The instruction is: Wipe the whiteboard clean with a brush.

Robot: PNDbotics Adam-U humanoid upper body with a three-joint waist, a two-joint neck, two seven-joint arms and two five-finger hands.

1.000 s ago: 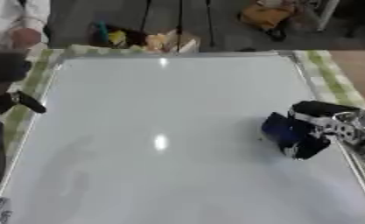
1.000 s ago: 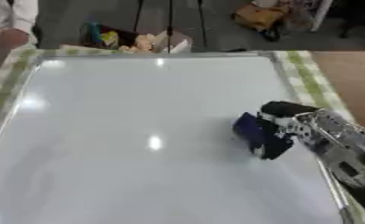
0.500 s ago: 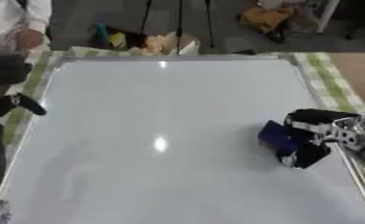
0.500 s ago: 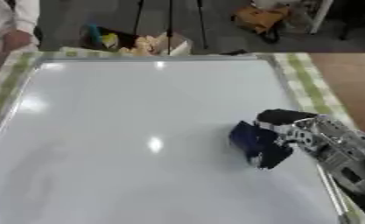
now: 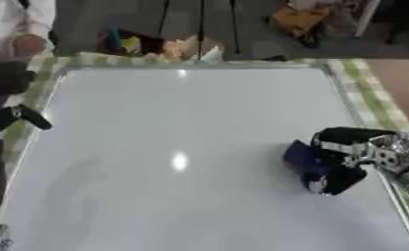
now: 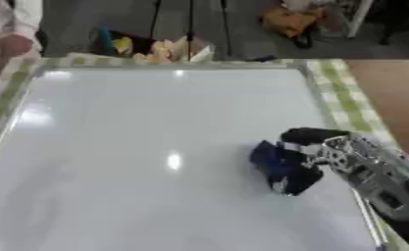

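A large whiteboard (image 5: 173,122) lies flat and fills most of both views; its surface looks white, with faint grey smudges near the lower left (image 5: 79,186). My right hand (image 5: 349,154) comes in from the right edge and is shut on a dark blue brush (image 5: 302,159), which rests on the board's right side. My left hand (image 5: 14,115) shows dark at the left edge of the left eye view, beside the board's left rim; its fingers are not clear.
A green checked cloth (image 5: 366,93) lies under the board and shows along its edges. Beyond the far edge are yellow and orange objects (image 5: 169,46) and stand legs. A person in a white sleeve (image 5: 23,24) stands at the far left corner.
My right hand with the brush has slid down the board's right side, toward the near edge. The left hand stays put.
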